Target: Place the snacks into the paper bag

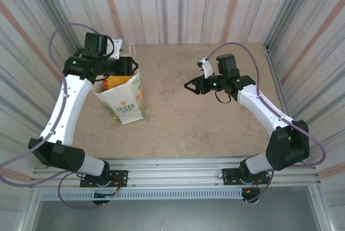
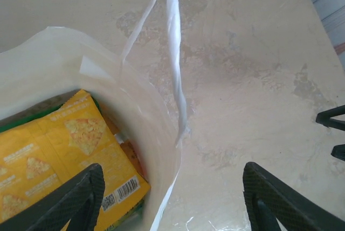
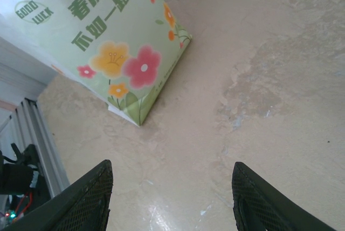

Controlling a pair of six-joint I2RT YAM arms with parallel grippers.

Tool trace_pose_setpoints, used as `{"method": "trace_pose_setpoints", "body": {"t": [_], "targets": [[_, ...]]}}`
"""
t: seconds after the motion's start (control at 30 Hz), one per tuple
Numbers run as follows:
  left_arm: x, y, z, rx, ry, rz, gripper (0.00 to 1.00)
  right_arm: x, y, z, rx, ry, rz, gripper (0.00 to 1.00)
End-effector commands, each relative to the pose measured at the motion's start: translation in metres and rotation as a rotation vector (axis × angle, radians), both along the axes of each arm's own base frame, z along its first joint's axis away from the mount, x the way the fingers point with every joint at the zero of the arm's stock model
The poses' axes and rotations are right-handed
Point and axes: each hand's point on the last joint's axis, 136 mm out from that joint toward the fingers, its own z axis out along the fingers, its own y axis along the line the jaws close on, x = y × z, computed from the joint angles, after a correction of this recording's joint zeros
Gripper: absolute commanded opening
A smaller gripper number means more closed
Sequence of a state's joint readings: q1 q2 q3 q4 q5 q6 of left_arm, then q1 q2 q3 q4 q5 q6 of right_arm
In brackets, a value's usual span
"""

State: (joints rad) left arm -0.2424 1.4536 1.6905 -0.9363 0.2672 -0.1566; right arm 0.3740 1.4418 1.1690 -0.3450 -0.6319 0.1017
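Snacks lay inside the paper bag, which stood on the left side of the counter with its mouth facing up so things could drop in. The left tool hung right over that mouth, its fingers wide apart and holding nothing. The right tool waited well apart on the right, also open and empty, out of the way. The job looked nearly done.

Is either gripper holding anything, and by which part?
Nothing is held. The left gripper stands open astride the wall of the paper bag, over a yellow packet inside; the right gripper is open above the table.
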Motion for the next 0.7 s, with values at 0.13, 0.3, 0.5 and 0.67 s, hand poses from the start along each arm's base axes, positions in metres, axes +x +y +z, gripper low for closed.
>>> {"method": "trace_pose_setpoints", "body": {"t": [0.13,0.3,0.5,0.67], "targets": [[0.026,-0.012,-0.035,0.112,0.075,0.017,0.73,0.001,0.002,0.002,-0.008,0.018,-0.008,0.59],[0.036,-0.019,-0.055,0.161,0.124,0.025,0.7,-0.001,-0.002,-0.002,-0.033,0.018,-0.011,0.59],[0.041,-0.03,-0.061,0.199,0.135,0.013,0.31,-0.001,-0.003,-0.008,-0.048,0.022,-0.012,0.59],[0.04,-0.051,-0.051,0.191,0.103,-0.034,0.1,-0.001,-0.003,-0.009,-0.047,0.024,-0.008,0.6]]}}
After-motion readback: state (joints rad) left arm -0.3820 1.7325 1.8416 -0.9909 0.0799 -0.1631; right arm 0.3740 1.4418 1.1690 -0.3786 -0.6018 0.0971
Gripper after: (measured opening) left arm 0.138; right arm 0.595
